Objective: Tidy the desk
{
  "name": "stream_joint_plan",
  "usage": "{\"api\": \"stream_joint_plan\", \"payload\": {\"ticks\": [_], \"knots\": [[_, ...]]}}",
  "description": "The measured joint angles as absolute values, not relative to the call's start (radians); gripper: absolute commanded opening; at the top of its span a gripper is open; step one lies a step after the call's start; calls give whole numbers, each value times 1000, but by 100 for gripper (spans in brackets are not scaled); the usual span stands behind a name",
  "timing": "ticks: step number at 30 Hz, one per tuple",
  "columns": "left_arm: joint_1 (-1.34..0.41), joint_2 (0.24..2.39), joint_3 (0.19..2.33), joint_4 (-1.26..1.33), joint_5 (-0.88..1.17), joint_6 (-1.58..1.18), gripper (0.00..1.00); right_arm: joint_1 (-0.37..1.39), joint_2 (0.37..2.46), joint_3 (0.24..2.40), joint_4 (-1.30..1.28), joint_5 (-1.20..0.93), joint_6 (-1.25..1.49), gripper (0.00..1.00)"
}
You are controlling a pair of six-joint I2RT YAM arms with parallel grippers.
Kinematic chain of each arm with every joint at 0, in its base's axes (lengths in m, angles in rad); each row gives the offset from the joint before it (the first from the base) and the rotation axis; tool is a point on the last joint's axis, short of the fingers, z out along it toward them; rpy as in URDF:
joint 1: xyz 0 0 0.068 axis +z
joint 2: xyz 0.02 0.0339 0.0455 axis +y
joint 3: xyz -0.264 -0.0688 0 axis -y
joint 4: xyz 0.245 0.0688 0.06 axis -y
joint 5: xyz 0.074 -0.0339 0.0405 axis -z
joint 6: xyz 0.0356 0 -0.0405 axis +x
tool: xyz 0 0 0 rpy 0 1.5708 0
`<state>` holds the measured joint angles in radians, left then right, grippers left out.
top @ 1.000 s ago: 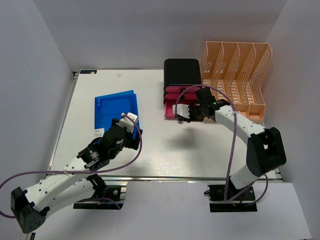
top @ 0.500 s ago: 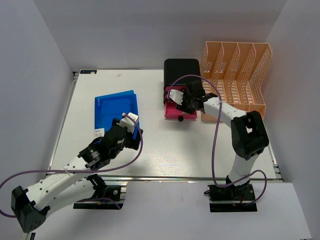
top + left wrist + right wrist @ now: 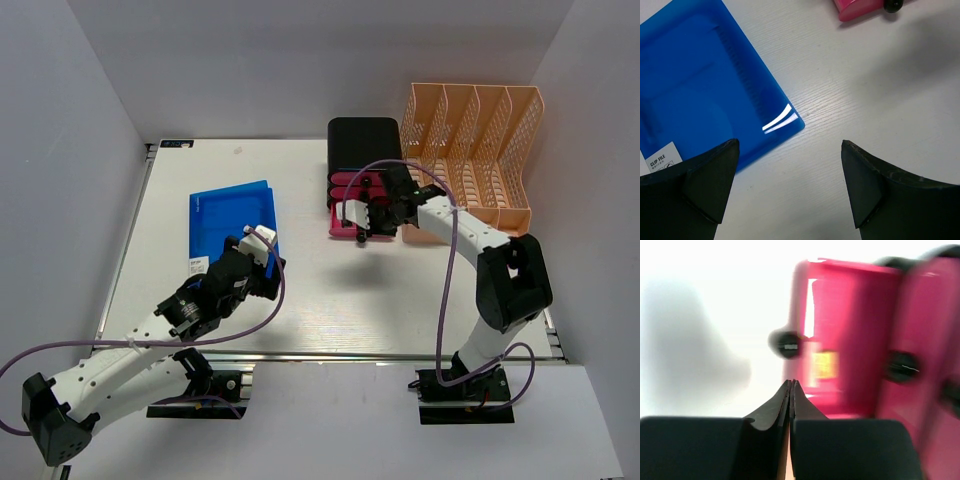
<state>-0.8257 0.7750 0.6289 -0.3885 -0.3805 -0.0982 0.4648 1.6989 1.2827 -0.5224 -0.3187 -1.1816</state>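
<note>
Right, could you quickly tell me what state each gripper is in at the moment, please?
Left gripper: open, holding nothing.
Right gripper: shut, holding nothing, near the pink drawers.

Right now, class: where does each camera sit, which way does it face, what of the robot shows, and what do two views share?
Top external: above and behind the bases, looking down on the desk; both arms show, with left gripper and right gripper.
Left wrist: on the left arm, facing down at the blue folder corner; its open fingers frame the view.
Right wrist: on the right arm, facing the pink drawers, blurred; its shut fingers show.
Shared: top and left wrist both show the blue folder.
</note>
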Motion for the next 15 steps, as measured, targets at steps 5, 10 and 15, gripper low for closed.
{"api": "stream_joint_plan", "payload": {"ticks": [5, 10, 15], "knots": [[-826, 773, 629, -389, -381, -95, 92, 466, 1758, 1277, -646, -334, -1267, 0], [-826, 772, 629, -389, -381, -94, 92, 468, 1785, 1229, -585, -240, -1252, 0], [-826, 773, 629, -389, -381, -93, 92, 486, 1793, 1148, -407, -103, -1211, 0]]}}
